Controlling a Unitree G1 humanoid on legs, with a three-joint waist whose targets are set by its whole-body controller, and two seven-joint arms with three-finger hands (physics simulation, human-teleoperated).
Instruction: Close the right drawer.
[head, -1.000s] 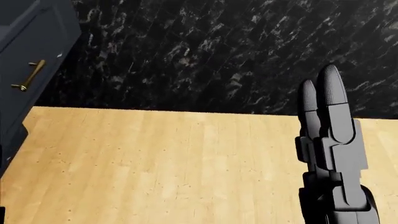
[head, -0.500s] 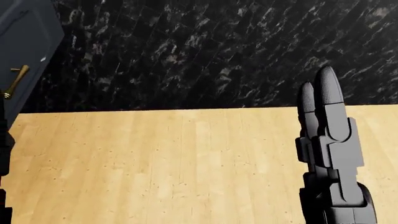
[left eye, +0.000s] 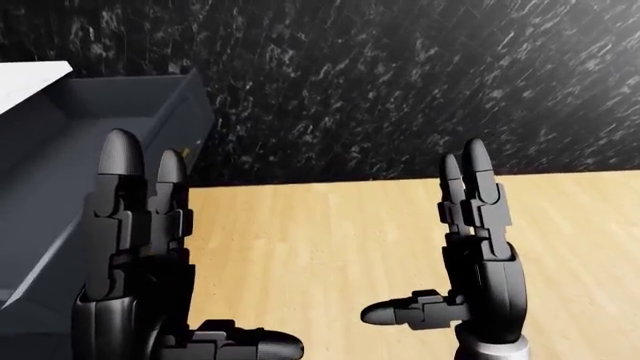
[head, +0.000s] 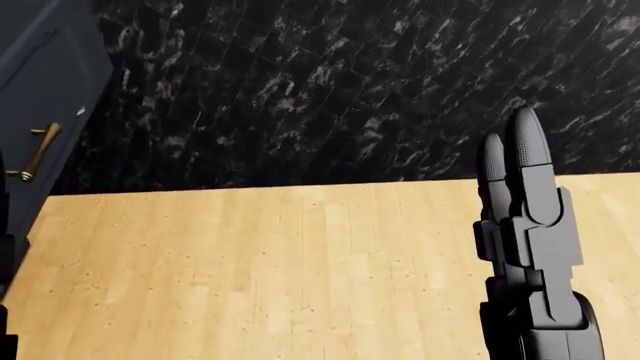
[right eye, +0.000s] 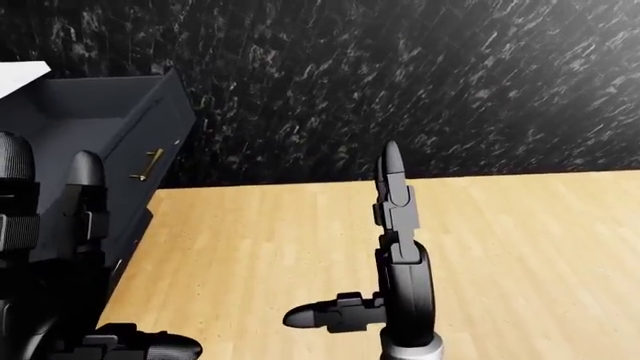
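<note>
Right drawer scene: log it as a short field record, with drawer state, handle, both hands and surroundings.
drawer: pulled out, open, at the right-eye view's left
handle: brass, on the drawer's outer face
left hand: open, fingers upright, holding nothing
right hand: open, fingers upright, thumb out sideways
floor: light wood
wall: black marbled

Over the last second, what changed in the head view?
The whole picture shifted, so the camera moved: the drawer front and its brass handle slid left, then partly back. Nothing was grasped or released. The right hand stayed raised, fingers straight.
</note>
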